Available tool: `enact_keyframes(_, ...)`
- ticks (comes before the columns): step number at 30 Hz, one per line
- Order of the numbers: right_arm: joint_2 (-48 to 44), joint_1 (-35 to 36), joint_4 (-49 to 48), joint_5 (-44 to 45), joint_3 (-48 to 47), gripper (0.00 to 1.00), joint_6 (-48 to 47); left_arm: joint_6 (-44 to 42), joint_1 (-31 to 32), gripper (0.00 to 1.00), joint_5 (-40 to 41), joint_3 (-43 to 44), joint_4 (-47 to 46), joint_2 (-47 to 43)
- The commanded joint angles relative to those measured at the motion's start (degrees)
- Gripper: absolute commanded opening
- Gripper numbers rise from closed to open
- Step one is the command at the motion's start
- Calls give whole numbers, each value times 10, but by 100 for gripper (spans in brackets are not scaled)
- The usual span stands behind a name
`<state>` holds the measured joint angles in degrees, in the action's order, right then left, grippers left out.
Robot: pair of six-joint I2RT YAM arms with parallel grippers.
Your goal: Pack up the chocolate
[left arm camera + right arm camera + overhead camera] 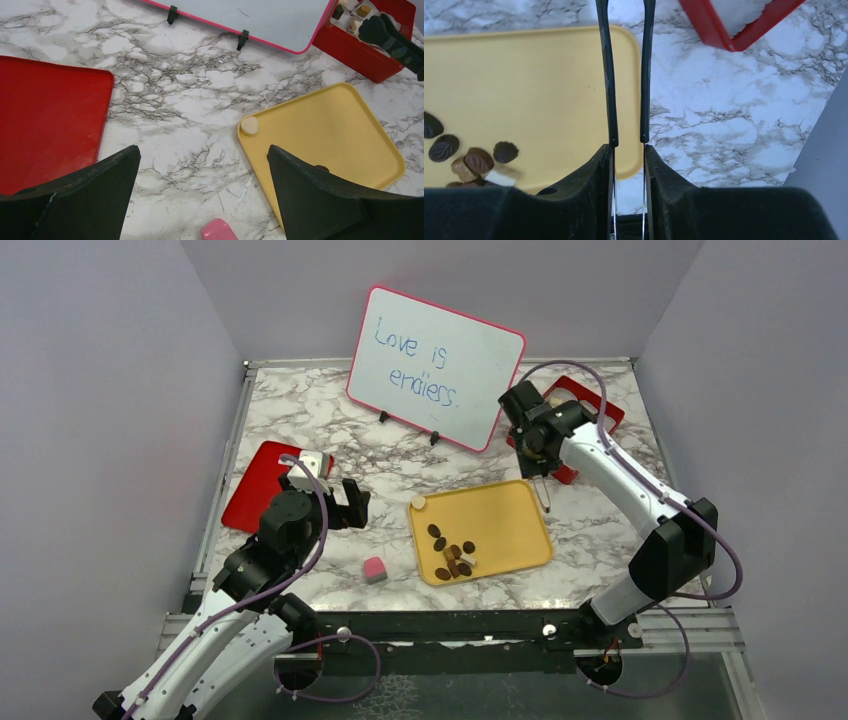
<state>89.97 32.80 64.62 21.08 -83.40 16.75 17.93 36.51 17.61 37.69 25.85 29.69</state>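
Standing here watching, my read is the next job is putting a piece in the red box. Most of the chocolate point(452, 555) sits bunched in the lower left of the yellow tray point(510, 490), with one cream round alone in the tray's upper left corner and a few already in the red box point(610, 410) at upper right.

The right gripper point(538, 470) is squeezed down on a pair of tweezers point(544, 496). I can't tell if the tips are holding anything. If it were me, I'd lower the piece into the box, come in steep and let go gently so the rest don't scatter.

Pose-wise, the right arm reaches up from lower right with its wrist tipped down over the tray's upper right edge. The left arm is folded up at centre left, and the left gripper point(352, 502) has its jaws spread wide and empty over the marble.
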Motion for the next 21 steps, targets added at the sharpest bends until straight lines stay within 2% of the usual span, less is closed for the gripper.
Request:
enact_keyframes(1,-11,-64,-29,-20,-29,30,-43,-4,1,99,2,-4,-13,-1)
enact_keyframes(8,28,-144,-46,-63,-39,29,-63,-3,1,99,1,-4,-13,0)
enact_keyframes(21,101,-194,-41,-80,-46,30,-60,-5,1,99,1,-3,-14,6)
